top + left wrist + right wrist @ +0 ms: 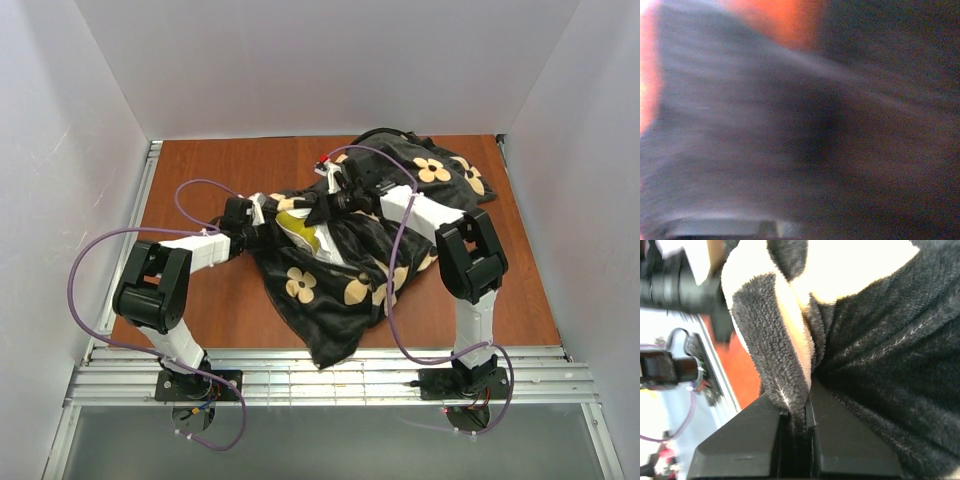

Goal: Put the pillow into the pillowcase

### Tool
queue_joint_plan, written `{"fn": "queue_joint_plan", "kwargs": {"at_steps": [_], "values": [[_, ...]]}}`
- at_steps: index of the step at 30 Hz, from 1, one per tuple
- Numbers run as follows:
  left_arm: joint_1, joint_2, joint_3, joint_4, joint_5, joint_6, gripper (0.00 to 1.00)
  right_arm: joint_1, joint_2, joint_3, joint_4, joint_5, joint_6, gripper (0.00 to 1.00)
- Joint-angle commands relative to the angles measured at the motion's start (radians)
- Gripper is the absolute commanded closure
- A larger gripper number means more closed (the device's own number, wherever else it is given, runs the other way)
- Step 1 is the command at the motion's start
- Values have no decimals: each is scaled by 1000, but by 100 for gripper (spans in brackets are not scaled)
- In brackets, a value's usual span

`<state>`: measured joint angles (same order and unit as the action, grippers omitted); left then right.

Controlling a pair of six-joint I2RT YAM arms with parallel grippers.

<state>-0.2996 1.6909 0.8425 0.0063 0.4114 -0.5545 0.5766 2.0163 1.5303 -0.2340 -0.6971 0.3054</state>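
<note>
The black pillowcase (pixel 350 270) with tan flowers lies crumpled across the middle of the table. At its left opening a bit of the pillow (pixel 298 228) shows, white with yellow. My right gripper (pixel 325 200) sits above that opening. In the right wrist view my right gripper (pixel 799 405) is shut on a fold of the plush pillowcase (pixel 890 365). My left gripper (pixel 258 212) is at the pillow's left end, its fingers hidden among cloth. The left wrist view is a blur of dark fabric (pixel 815 140) close against the lens, with no fingers visible.
The brown table (pixel 220 310) is boxed in by white walls on three sides. A metal rail (pixel 330 375) runs along the near edge by the arm bases. Purple cables (pixel 80 270) loop beside each arm.
</note>
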Motion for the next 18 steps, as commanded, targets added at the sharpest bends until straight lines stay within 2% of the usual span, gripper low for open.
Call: {"fn": "queue_joint_plan", "kwargs": {"at_steps": [1, 2, 7, 9, 12, 18], "values": [[114, 6, 42, -187, -192, 56, 94, 12, -134, -36, -82, 0, -136, 99], [135, 0, 47, -243, -194, 71, 100, 9, -136, -60, -91, 61, -165, 99], [237, -121, 55, -327, -128, 204, 100, 11, -125, -101, -96, 159, -264, 99], [237, -187, 53, -312, 7, 260, 100, 20, -96, -102, -94, 234, -302, 99], [231, -281, 67, -305, 156, 277, 100, 35, 34, -78, -90, 278, -341, 99], [229, -350, 162, -318, 318, 257, 100, 83, 173, -44, -91, 320, -336, 99]]}}
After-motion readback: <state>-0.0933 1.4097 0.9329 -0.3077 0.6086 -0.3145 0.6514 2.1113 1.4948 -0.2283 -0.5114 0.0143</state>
